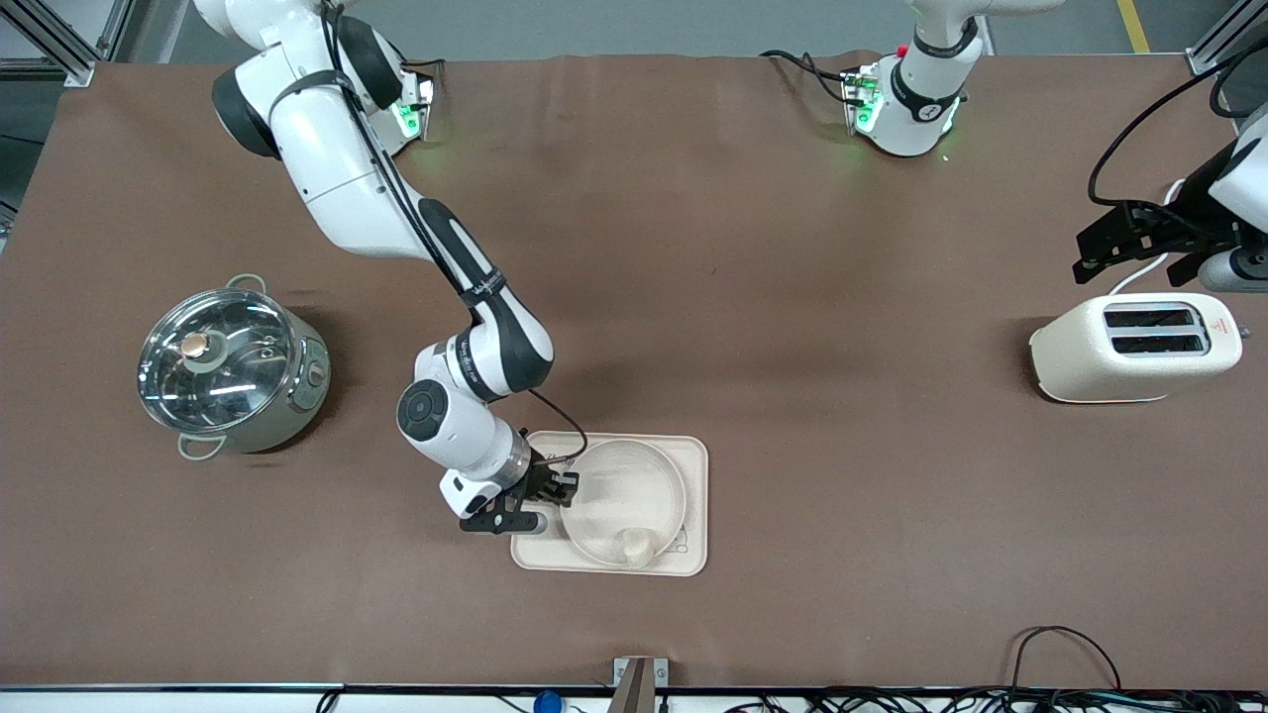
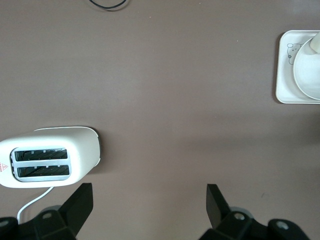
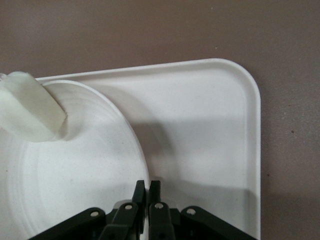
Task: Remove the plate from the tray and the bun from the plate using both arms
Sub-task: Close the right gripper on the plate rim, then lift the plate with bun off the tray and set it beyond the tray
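Note:
The round cream plate (image 1: 629, 490) is on the rectangular cream tray (image 1: 695, 458), near the front camera. The bun (image 1: 636, 543) lies on the plate beside the rim nearest the front camera. My right gripper (image 1: 567, 487) is shut on the plate's rim at the side toward the right arm's end. In the right wrist view its fingers (image 3: 147, 187) pinch the rim of the plate (image 3: 75, 170), with the bun (image 3: 30, 107) and the tray (image 3: 210, 130) showing. My left gripper (image 1: 1129, 263) is open and empty over the table by the toaster; it also shows in the left wrist view (image 2: 149, 195).
A cream toaster (image 1: 1134, 347) stands at the left arm's end, with a white cable; it also shows in the left wrist view (image 2: 50, 155). A steel pot with a glass lid (image 1: 233, 366) stands at the right arm's end. Cables lie along the table's front edge.

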Action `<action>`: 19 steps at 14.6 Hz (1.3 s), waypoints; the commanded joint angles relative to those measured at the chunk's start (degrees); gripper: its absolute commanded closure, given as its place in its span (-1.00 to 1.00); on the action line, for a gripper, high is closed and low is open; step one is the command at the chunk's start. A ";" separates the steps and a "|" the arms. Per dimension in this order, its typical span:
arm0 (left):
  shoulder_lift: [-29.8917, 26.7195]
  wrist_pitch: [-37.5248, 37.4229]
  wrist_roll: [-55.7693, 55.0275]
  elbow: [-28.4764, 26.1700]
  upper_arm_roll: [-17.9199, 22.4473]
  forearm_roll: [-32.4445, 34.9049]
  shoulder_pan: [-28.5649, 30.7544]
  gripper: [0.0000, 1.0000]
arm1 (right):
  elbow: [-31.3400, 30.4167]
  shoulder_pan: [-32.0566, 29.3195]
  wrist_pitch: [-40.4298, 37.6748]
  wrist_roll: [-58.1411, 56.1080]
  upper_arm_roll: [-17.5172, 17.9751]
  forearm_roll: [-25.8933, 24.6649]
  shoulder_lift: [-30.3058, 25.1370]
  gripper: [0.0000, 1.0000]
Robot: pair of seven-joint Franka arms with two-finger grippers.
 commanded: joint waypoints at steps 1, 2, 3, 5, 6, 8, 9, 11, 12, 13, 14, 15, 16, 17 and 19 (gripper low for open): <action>0.06 -0.89 0.03 0.67 -0.24 1.10 0.06 -1.00 | 1.43 -0.24 -0.35 0.01 0.14 1.03 0.91 0.92; 0.06 -0.89 0.11 0.67 -0.15 1.01 0.15 -1.00 | 1.43 -0.24 -0.35 0.01 0.14 1.03 0.91 0.94; 0.06 -0.89 0.11 0.58 -0.15 1.01 0.15 -1.00 | 1.43 -0.24 -0.35 0.01 0.14 1.03 0.82 0.95; 0.06 -0.89 0.03 0.58 -0.15 1.01 0.15 -1.00 | 1.51 -0.24 -0.44 0.01 0.49 1.03 0.73 0.96; 0.06 -0.89 0.03 0.58 -0.15 1.01 0.15 -1.00 | 1.51 -0.41 -0.53 0.01 0.58 1.12 0.56 0.96; 0.06 -0.89 0.11 0.58 -0.24 1.01 0.15 -1.00 | 1.51 -0.85 -0.88 0.10 0.85 1.29 0.03 0.98; 0.06 -0.89 0.11 0.58 -0.15 1.01 0.15 -1.00 | 1.51 -1.11 -0.97 0.18 1.20 2.16 -0.49 0.98; 0.06 -0.89 0.11 0.58 -0.15 1.01 0.15 -1.00 | 1.43 -1.47 -1.14 0.10 1.20 4.36 -1.81 0.98; 0.06 -0.89 0.11 0.58 -0.15 1.01 0.15 -1.00 | 1.43 -1.47 -1.32 0.10 1.11 4.46 -2.60 0.98; 0.06 -0.89 0.20 0.58 -0.15 1.01 0.15 -1.00 | 1.34 -1.38 -2.28 0.10 1.11 4.46 -3.57 0.98; 0.06 -0.89 0.12 0.58 -0.15 1.01 0.15 -1.00 | 1.25 -1.47 -3.59 0.01 1.11 4.46 -4.62 0.98; 0.06 -0.89 0.11 0.58 -0.15 1.01 0.15 -1.00 | 1.08 -1.81 -5.87 -0.51 1.20 4.46 -6.11 0.98; 0.06 -0.89 0.03 0.58 -0.15 1.01 0.15 -1.00 | 0.73 -2.86 -8.06 -1.13 1.98 4.11 -7.78 0.98; 0.06 -0.89 0.03 0.58 -0.15 1.01 0.06 -1.00 | -0.32 -3.74 -9.56 -2.27 3.82 4.02 -9.54 0.98; 0.06 -0.89 0.11 0.58 -0.15 1.01 0.15 -1.00 | -6.10 -6.64 -10.46 -4.37 6.63 3.84 -14.54 0.99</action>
